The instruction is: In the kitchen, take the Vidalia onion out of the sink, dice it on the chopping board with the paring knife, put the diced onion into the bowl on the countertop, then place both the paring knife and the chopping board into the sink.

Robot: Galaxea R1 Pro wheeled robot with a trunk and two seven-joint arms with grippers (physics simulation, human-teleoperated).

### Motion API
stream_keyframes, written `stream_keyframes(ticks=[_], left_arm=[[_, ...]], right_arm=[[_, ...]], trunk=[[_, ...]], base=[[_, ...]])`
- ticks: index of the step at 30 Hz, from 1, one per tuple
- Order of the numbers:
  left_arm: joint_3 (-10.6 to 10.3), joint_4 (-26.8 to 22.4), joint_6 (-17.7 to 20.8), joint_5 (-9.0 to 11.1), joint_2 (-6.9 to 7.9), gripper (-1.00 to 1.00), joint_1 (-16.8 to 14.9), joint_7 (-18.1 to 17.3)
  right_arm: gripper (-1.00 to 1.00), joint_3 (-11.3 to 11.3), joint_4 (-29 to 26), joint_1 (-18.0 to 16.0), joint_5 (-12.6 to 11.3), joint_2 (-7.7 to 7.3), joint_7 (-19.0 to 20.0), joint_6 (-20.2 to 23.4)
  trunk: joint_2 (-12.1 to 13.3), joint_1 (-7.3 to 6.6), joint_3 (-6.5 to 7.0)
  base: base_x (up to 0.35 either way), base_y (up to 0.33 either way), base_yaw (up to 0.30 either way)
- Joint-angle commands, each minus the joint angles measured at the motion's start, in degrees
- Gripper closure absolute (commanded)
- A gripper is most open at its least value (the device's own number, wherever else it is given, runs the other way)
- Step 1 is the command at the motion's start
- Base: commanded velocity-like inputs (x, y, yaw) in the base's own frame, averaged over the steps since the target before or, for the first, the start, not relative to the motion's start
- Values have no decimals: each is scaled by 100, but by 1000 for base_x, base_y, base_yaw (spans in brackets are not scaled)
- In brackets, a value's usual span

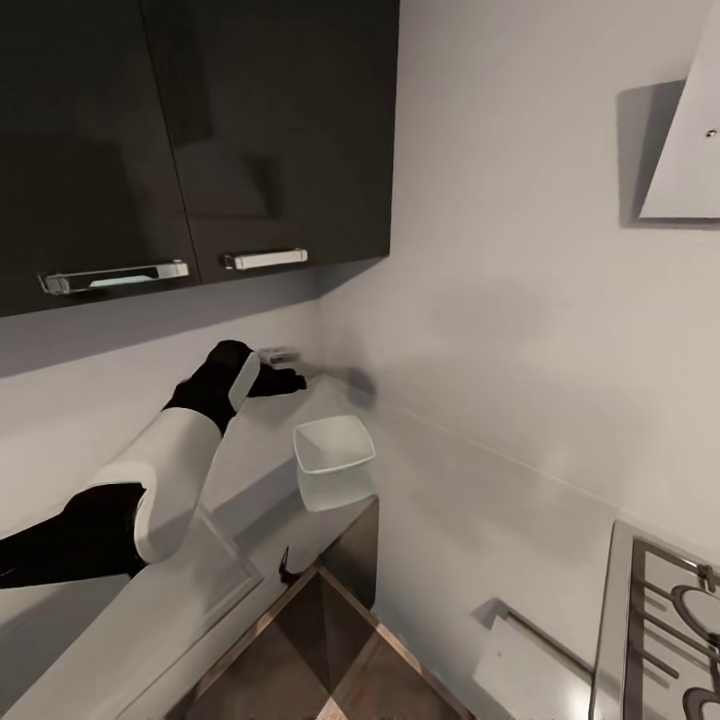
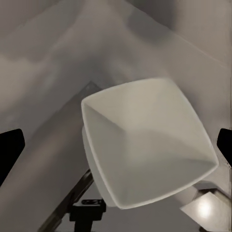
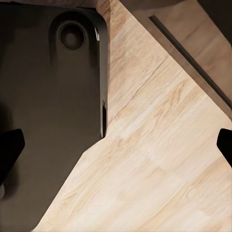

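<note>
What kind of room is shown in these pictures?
Most likely a kitchen: dark wall cabinets hang over a grey countertop with a white bowl, and a stove hob stands nearby.

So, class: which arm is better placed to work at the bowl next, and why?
Left. Its open tool hangs over the empty white bowl on the counter. The right tool, also open, faces the wooden floor.
</note>
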Motion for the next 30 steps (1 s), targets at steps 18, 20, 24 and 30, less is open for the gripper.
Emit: stream_keyframes(ticks=[18, 20, 24, 30], left_arm=[[325, 868, 16, 5, -74, -100, -5, 6], [326, 922, -16, 4, -75, -100, -5, 8], [326, 1021, -170, 6, -77, -100, -5, 16], [326, 1189, -368, 3, -77, -100, 0, 31]], right_arm=[[-100, 4, 14, -6, 1, -1, 0, -32], [-100, 4, 14, -6, 1, 2, 0, -34], [-100, 4, 14, -6, 1, 1, 0, -35], [-100, 4, 14, -6, 1, -1, 0, -35]], trunk=[[-13, 3, -149], [-13, 3, -163], [-13, 3, -190], [-13, 3, -222]], base=[[0, 0, 0], [0, 0, 0], [0, 0, 0], [0, 0, 0]])
